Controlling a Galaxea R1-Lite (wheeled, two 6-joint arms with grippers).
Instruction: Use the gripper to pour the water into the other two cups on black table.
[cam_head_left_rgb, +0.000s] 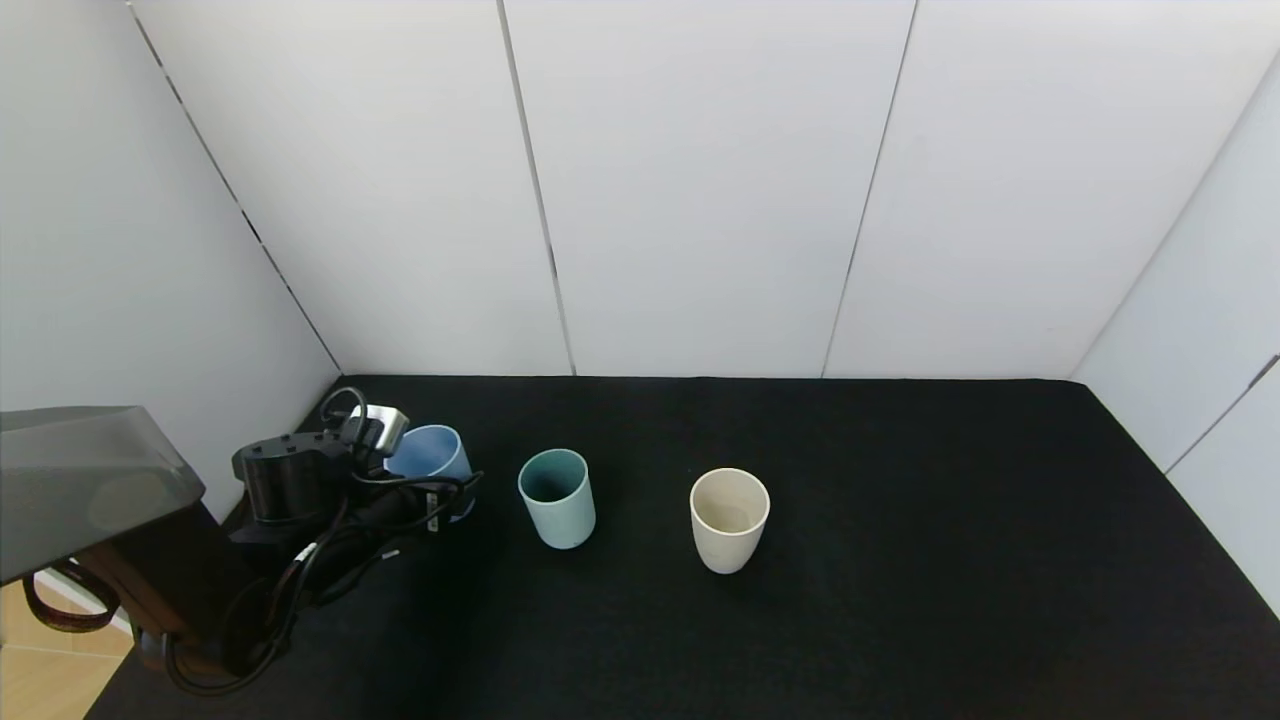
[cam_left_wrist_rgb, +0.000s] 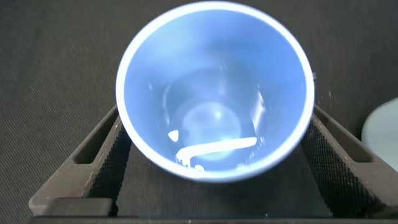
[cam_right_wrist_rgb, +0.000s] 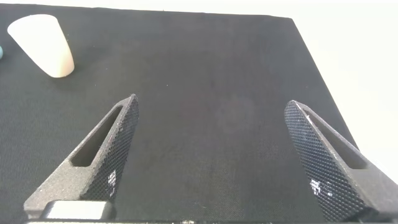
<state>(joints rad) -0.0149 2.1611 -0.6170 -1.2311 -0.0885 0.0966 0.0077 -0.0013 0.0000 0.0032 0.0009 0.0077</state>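
In the head view, a wide black cloth-covered table (cam_head_left_rgb: 900, 600) is seen before white wall panels (cam_head_left_rgb: 700, 180). The left gripper (cam_head_left_rgb: 440, 495), at the end of a bulky black arm with looping cables, is placed at the table's left side, around a light blue handleless tumbler (cam_head_left_rgb: 430, 455). Just to its right a teal-green matte tumbler (cam_head_left_rgb: 557, 498) stands upright, and further right, apart from it, a cream-beige matte tumbler (cam_head_left_rgb: 729, 520) stands upright too.

In the left wrist view, the light blue tumbler (cam_left_wrist_rgb: 214, 93) is seen from above between the two textured fingers (cam_left_wrist_rgb: 102, 165), which are spread wide around it, so it is not gripped. Clear water is seen in its bottom.

In the right wrist view, the right gripper (cam_right_wrist_rgb: 217, 155) is held above bare table (cam_right_wrist_rgb: 211, 93) with its fingers spread wide, holding nothing. The cream-beige tumbler (cam_right_wrist_rgb: 42, 45) is seen well apart from it.
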